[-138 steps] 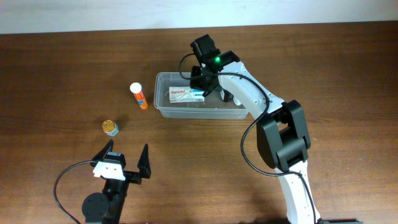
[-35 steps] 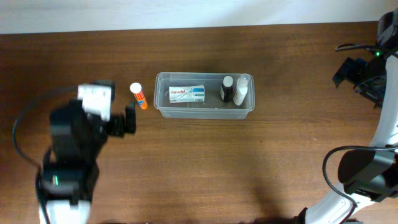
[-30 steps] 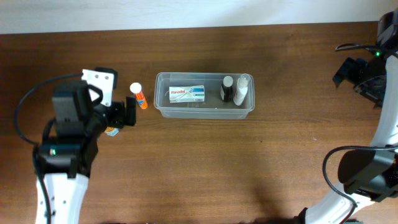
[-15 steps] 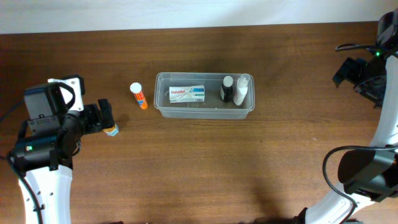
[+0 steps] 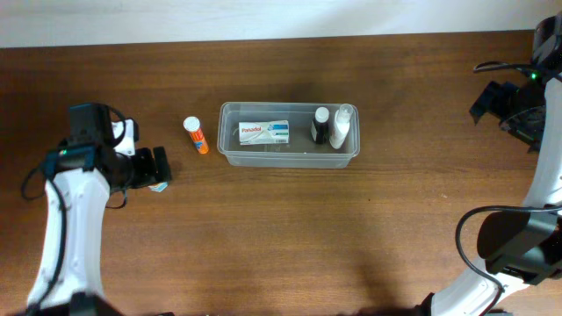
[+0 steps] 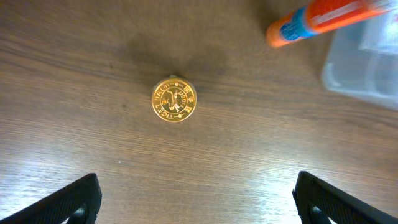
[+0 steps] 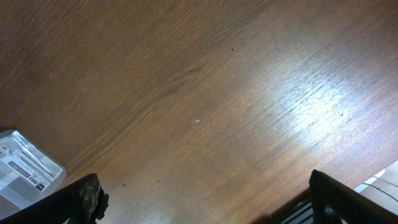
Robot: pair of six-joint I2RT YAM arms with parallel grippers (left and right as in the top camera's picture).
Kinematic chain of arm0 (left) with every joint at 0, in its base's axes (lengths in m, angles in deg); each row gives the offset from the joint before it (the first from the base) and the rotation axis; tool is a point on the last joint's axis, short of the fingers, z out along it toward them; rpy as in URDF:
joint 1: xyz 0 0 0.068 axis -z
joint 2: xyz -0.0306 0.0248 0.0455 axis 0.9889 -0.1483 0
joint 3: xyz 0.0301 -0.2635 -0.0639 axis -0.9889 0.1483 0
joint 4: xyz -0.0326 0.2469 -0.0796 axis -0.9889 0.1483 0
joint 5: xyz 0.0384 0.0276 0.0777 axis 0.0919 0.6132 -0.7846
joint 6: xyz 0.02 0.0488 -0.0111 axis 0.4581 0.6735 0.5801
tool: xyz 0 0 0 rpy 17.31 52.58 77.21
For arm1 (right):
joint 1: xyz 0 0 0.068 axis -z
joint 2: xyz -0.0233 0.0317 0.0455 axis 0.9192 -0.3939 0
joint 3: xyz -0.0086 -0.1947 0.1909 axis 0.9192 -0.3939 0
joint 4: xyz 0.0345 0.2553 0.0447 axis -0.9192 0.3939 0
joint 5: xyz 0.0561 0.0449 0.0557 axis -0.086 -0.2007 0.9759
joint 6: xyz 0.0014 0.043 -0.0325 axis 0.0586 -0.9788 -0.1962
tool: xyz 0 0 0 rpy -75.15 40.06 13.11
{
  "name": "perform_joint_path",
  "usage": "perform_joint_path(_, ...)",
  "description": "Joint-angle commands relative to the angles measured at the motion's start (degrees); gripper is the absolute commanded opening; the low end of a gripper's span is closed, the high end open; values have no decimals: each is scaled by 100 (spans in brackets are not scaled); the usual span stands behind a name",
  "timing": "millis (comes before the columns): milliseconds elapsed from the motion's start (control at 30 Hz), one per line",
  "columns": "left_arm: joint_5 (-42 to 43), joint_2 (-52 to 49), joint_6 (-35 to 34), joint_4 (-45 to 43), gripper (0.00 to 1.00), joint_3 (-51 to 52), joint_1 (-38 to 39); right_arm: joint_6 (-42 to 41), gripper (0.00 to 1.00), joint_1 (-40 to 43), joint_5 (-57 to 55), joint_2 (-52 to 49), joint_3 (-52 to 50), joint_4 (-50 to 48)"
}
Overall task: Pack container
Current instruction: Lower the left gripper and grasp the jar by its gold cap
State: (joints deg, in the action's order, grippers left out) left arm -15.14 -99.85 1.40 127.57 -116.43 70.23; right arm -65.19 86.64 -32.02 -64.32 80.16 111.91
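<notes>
Here the left gripper [image 6: 199,194], which a moment ago was passing beside the orange tube [image 5: 196,135], hovers over the gold-lidded jar [image 6: 173,99] at the left of the overhead frame. Its jaws stand wide apart and empty, and in the wrist view the jar lies ahead of them, untouched. The container [image 5: 281,156] sits at upper centre, already holding a box [image 5: 264,132], a dark bottle [image 5: 320,127] and a white bottle [image 5: 342,125]. The right gripper [image 7: 205,196], parked at the right edge as before, is spread wide and holds nothing. The shift suggests the jar is to be packed next, with the tube to follow.
</notes>
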Motion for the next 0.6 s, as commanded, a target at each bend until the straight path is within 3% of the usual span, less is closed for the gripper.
perform_joint_path(0, -22, -378, -59, -90, 99, -70, -22, 39, 98, 7, 13, -15, -20, -17)
perform_joint_path(567, -83, -1963, -59, -809, 99, -70, -402, 39, 98, 7, 13, -15, -20, -17)
